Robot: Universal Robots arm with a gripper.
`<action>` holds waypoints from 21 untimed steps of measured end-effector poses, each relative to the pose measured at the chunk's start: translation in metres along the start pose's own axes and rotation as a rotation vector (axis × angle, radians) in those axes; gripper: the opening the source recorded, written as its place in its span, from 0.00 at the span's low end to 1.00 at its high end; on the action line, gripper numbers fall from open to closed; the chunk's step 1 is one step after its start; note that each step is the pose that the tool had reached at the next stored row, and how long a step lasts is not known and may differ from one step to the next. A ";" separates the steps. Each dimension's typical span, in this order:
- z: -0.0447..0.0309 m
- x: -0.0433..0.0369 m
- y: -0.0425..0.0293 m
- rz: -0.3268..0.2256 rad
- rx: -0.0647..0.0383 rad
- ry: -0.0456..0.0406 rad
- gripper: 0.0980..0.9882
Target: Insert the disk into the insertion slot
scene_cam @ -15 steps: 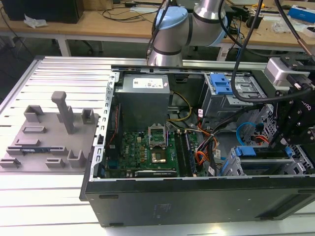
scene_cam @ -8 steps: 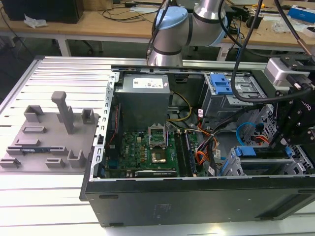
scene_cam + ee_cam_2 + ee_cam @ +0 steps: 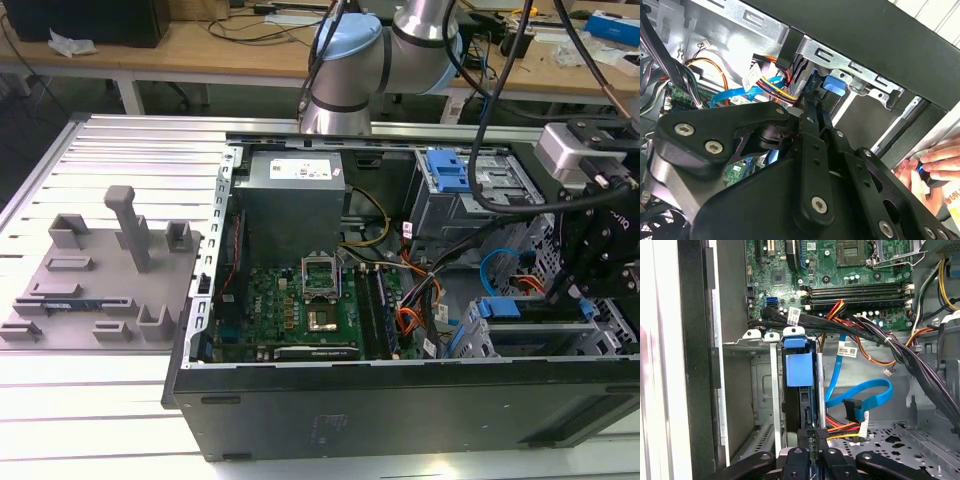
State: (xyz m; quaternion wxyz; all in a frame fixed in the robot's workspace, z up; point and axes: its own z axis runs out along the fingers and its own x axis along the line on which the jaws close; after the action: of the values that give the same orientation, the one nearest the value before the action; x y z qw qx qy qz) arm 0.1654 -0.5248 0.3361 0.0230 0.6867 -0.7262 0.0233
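Blue plastic of the carrier marks the disk, which stands on its edge in the insertion slot, a bay of the grey perforated cage inside the open computer case. This cage lies beside the motherboard, on its side toward the exterior view's right. The handle end of the disk points toward the motherboard. The gripper is at the end of the disk far from the motherboard, up at the top edge of the cage. The robot arm reaches over the case from behind the motherboard. A larger silver cage with a blue latch also stands beside the motherboard, apart from the gripper.

In the first wrist view the disk is seen along its length. Its blue handle is at the end nearest the motherboard, and the thin dark body runs from there to the gripper. The fingers are drawn close together and pinch this thin edge between them. Metal rails of the slot stand just beside the disk. A blue flat cable loops near the disk, under a thick black cable bundle that comes from the motherboard.

In the second wrist view the black links lead to the gripper. The blue handle of the disk shows just past the fingertips, below the metal edge of the slot. A person's hand is outside the case wall, well apart from the motherboard, on a small dark and blue object. How deep the disk sits in the slot I cannot tell.
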 end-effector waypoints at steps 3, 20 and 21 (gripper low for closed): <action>-0.0003 0.0007 0.0000 0.000 0.000 -0.0009 0.09; -0.0315 0.0028 0.0000 0.000 0.000 -0.0003 0.37; -0.0316 0.0028 0.0000 0.000 0.000 -0.0003 0.37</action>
State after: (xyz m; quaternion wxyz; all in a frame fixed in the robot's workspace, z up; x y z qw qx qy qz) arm 0.1654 -0.5255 0.3678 0.0230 0.6867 -0.7262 0.0231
